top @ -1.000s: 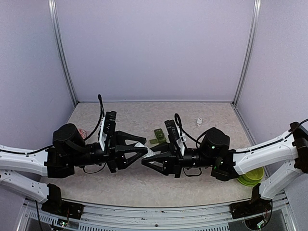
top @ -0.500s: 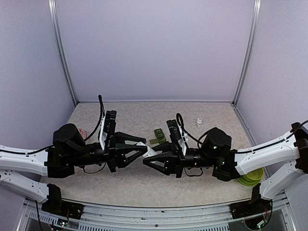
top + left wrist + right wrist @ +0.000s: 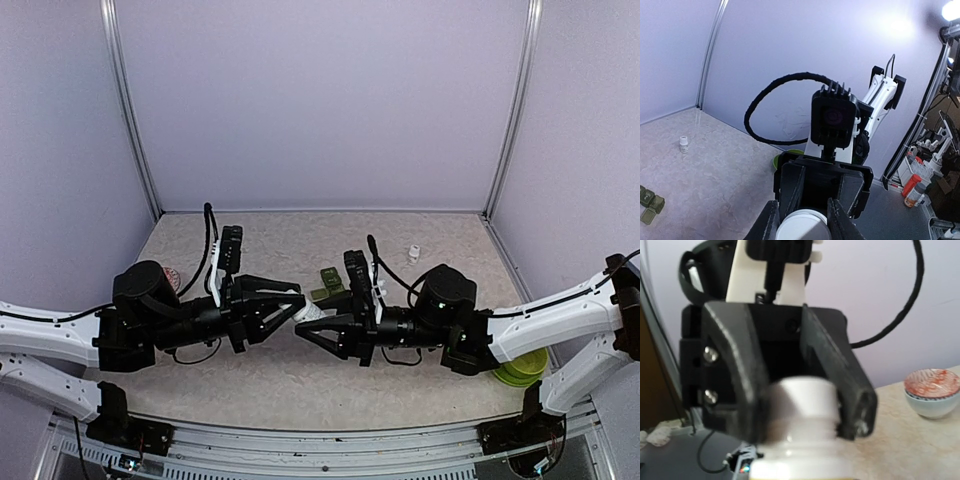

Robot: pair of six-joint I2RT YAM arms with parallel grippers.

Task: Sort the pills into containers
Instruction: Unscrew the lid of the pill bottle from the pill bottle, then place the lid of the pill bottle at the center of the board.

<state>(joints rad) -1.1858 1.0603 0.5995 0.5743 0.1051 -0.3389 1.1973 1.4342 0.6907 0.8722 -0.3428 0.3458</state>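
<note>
Cap removal in hand, by my reading. Pill bottle (image 3: 800, 440) held in the air over mid desk (image 3: 280, 390), lying sideways between both arms. Left hand (image 3: 298, 306) pinched tight on its white cap (image 3: 802, 227); right hand (image 3: 306, 326) closed round the body. Green pill organizer (image 3: 328, 283) sits just behind. Next likely: counter-twist, then tilt the mouth upward before parting, against spills.

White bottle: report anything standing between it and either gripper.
Nothing visible does. The white bottle is held in the air between both arms. The left gripper has its fingers on either side of the cap end, and the right gripper closes on the other end, with no object between.
</note>
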